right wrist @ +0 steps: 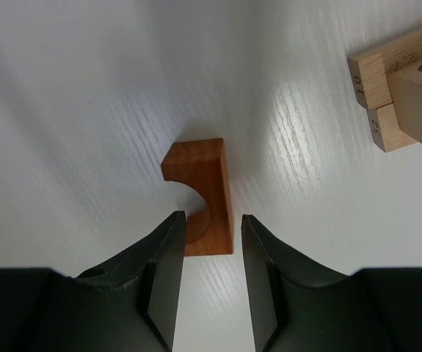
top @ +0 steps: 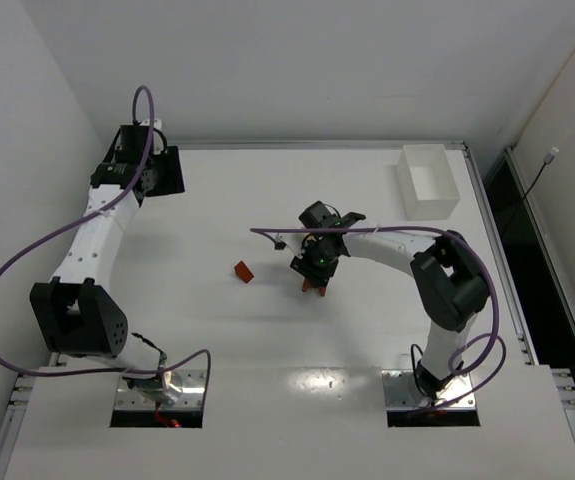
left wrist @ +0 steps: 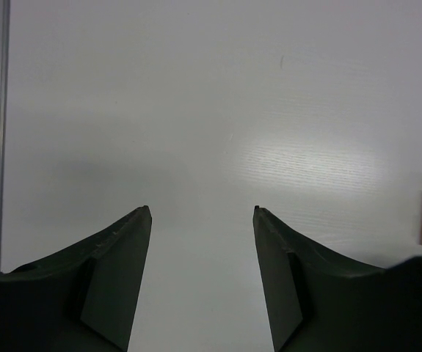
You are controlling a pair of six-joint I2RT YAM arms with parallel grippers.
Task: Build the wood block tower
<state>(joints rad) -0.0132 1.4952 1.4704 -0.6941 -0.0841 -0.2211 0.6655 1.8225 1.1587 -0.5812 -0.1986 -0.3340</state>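
The broad white table [top: 267, 340], faintly grained like painted board, fills most of what I can see. The left arm [top: 87, 250] is folded toward the far left corner. Its left gripper [left wrist: 201, 210] hangs released, dark jaws apart with nothing but bare surface between them. The right arm [top: 437, 280] reaches to the middle. A white rectangular plastic bin [top: 407, 190] sits well apart at the far right.

The right gripper [right wrist: 211, 218] is low over a reddish-brown wooden arch block [right wrist: 199, 183]. The block lies flat on the table with its near end between the two black fingers. One jaw looks to touch it and a sliver of white shows beside the other, so I cannot tell whether it is clenched on the block.

The wood block tower [right wrist: 398, 81] is only begun. It is a low stack of pale tan pieces, a printed plank with cubes on it, near the arch and up to the right in the wrist view. A small reddish-brown wooden wedge [top: 244, 271] lies alone, left of the gripper.

The step looks like picking up the arch. The jaws span only its near leg, so I reckon it could swing when lifted. Reaching further along and closing squarely on the flat faces would hold it better. The wood is smooth and sharp-edged and the fingers are hard, so slipping is likely, and the loose stack will want a gentle, straight placement
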